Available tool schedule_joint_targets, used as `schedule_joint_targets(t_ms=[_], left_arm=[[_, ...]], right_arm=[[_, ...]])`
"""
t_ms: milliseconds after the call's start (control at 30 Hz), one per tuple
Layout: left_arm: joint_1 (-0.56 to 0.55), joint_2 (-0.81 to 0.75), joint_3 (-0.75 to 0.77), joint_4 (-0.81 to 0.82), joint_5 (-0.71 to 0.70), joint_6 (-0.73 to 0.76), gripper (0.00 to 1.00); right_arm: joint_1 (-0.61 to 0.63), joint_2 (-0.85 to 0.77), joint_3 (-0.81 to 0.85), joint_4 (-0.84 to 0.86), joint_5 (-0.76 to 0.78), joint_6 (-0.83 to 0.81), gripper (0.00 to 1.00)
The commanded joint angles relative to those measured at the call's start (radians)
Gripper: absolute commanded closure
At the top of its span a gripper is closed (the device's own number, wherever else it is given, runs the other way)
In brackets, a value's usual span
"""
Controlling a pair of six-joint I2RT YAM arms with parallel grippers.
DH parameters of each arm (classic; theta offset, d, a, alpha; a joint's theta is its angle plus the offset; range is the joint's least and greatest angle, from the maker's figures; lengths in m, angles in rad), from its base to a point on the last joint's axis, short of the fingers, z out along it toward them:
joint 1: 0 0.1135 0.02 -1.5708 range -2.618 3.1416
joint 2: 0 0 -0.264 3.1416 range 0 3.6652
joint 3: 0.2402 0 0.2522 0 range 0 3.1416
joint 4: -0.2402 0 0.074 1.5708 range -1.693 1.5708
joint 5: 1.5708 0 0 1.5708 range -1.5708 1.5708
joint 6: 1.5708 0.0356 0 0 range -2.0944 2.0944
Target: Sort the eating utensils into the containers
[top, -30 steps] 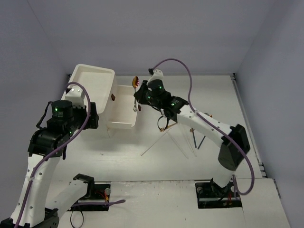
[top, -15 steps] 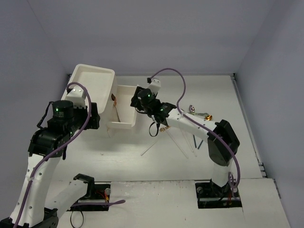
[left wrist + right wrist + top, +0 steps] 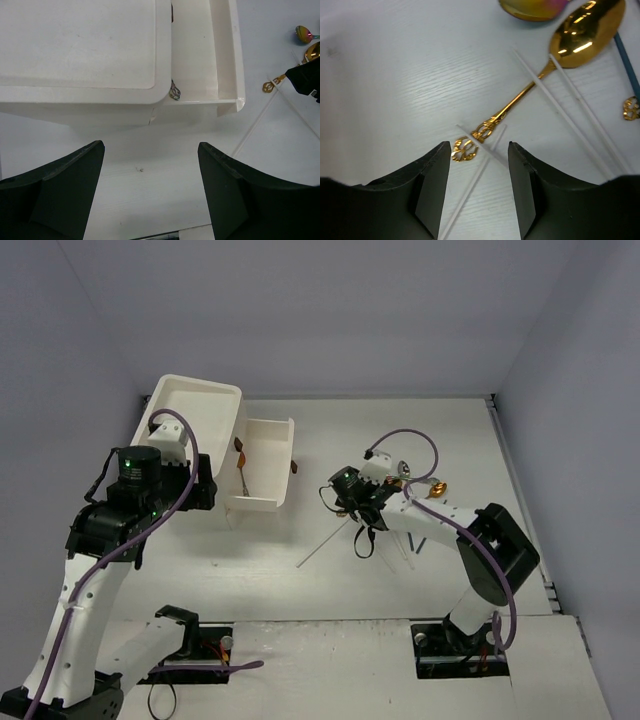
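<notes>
Left gripper [image 3: 150, 187]: spread wide, nothing between its fingers. It hangs over bare table [image 3: 150, 150], just in front of the white cabinet [image 3: 80, 45].

The drawer [image 3: 227, 55] lies along the cabinet's right side, touching it. One copper spoon [image 3: 244, 472] rests lengthwise on the drawer floor near the wall next to the cabinet. From your left wrist view only its ornate handle end shows, at the near corner.

Right gripper [image 3: 479, 167]: jaws parted and gripping nothing, with table surface visible between them. It is low over the loose pile to the right of the drawer, well apart from it.

Directly below the gap you have the scrolled handle end of a gold spoon [image 3: 585, 35], which lies flat and runs diagonally, bowl up and to the right. Two clear-white chopsticks [image 3: 570, 117] cross over its neck and handle, touching it. A third clear stick lies under the gap beside the handle end.

An iridescent spoon bowl [image 3: 530, 7] sits just beside the gold bowl at the top edge of the view. A dark blue chopstick [image 3: 626, 62] runs down the right edge, and beside it is a second gold scrolled handle end whose owner I cannot tell.

Everything in the pile remains on the table.
</notes>
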Motion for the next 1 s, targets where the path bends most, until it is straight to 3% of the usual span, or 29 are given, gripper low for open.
schedule_joint_targets(t_ms=[0, 267, 500, 700, 967], left_arm=[[-0.007, 0.009, 0.046, 0.049, 0.019, -0.011, 0.27], [-0.019, 0.043, 0.071, 0.056, 0.113, 0.015, 0.27], [-0.113, 0.169, 0.17, 0.074, 0.234, 0.058, 0.27], [-0.406, 0.408, 0.289, 0.115, 0.105, 0.08, 0.28], [-0.511, 0.765, 0.428, 0.186, 0.179, 0.163, 0.31]], right_arm=[[-0.044, 0.009, 0.009, -0.025, 0.073, 0.137, 0.54], [-0.114, -0.016, 0.01, -0.048, 0.081, 0.134, 0.55], [-0.24, -0.193, -0.076, -0.062, 0.065, 0.018, 0.55], [-0.457, -0.445, -0.186, -0.091, -0.108, -0.132, 0.54], [-0.566, -0.736, -0.253, -0.16, -0.261, -0.27, 0.5]])
